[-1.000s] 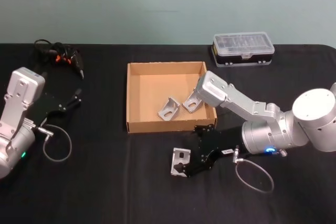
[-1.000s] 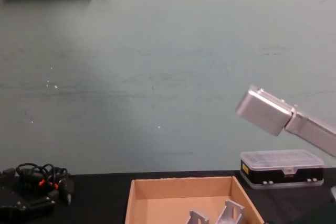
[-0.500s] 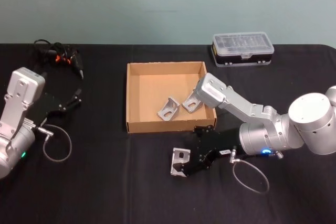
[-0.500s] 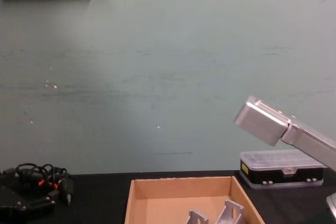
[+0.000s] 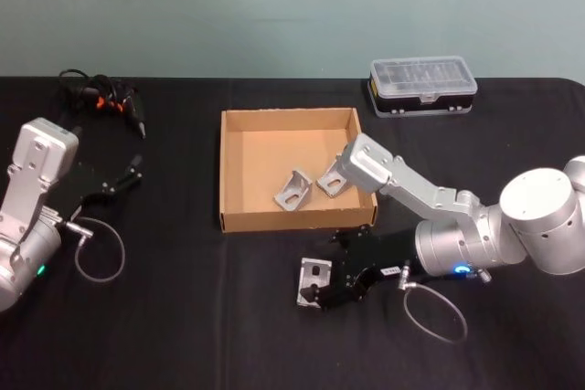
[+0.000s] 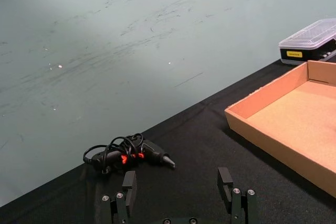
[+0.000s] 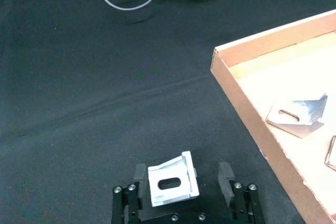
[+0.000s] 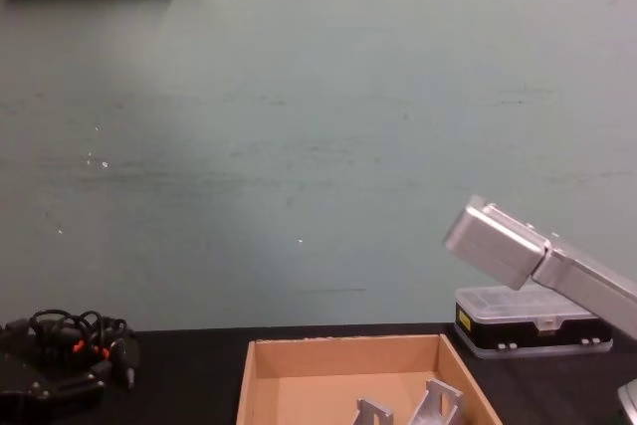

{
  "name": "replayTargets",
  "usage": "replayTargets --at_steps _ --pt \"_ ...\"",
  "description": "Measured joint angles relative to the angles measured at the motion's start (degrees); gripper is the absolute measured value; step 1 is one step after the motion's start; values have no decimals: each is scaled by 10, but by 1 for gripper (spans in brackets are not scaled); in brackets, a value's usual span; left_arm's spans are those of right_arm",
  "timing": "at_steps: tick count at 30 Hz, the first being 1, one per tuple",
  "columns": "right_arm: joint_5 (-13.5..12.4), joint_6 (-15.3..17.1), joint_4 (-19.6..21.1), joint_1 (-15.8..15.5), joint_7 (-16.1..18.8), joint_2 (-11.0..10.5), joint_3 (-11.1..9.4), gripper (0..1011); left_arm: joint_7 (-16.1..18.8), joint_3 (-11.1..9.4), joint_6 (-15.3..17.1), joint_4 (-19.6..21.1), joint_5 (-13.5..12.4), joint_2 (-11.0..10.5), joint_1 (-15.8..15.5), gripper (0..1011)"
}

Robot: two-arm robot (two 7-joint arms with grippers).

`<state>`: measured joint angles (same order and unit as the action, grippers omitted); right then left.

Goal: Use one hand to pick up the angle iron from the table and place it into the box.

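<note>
The small silver L-shaped angle iron with a slotted hole [image 7: 171, 184] lies on the matte black table [image 5: 183, 317] just in front of the shallow tan cardboard box [image 5: 226, 171]. Over the last second the right black gripper [image 7: 181, 176] has sunk lower around it, fingers spread and straddling, not yet clamped: the grasp looks imminent. Two more angle irons [image 5: 292, 188] already sit inside the box, making three in all. The left gripper [image 6: 177, 184] idles open at the left of the table.
</note>
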<state>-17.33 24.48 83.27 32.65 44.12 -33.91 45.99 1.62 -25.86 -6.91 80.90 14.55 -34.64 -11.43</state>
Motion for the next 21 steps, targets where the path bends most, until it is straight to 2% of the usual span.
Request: replayTargets --at_steps 6,12,13,17,18,19,21 --pt "-2 0 -1 0 0 1 1 747 0 0 0 0 0 0 0 1011" --pt "-2 -3 -3 1 0 3 2 549 0 0 0 0 0 0 0 1011" --pt "-2 -3 -4 1 0 3 2 488 0 0 0 0 0 0 0 1011" --pt "-2 -4 -4 1 -1 4 2 406 0 0 0 0 0 0 0 1011" --pt "-2 -4 -4 1 -2 4 2 343 0 0 0 0 0 0 0 1011" --pt "-2 -5 -4 1 -2 4 2 332 0 0 0 0 0 0 0 1011" --pt "-2 -5 -4 0 -2 4 2 247 0 0 0 0 0 0 0 1011"
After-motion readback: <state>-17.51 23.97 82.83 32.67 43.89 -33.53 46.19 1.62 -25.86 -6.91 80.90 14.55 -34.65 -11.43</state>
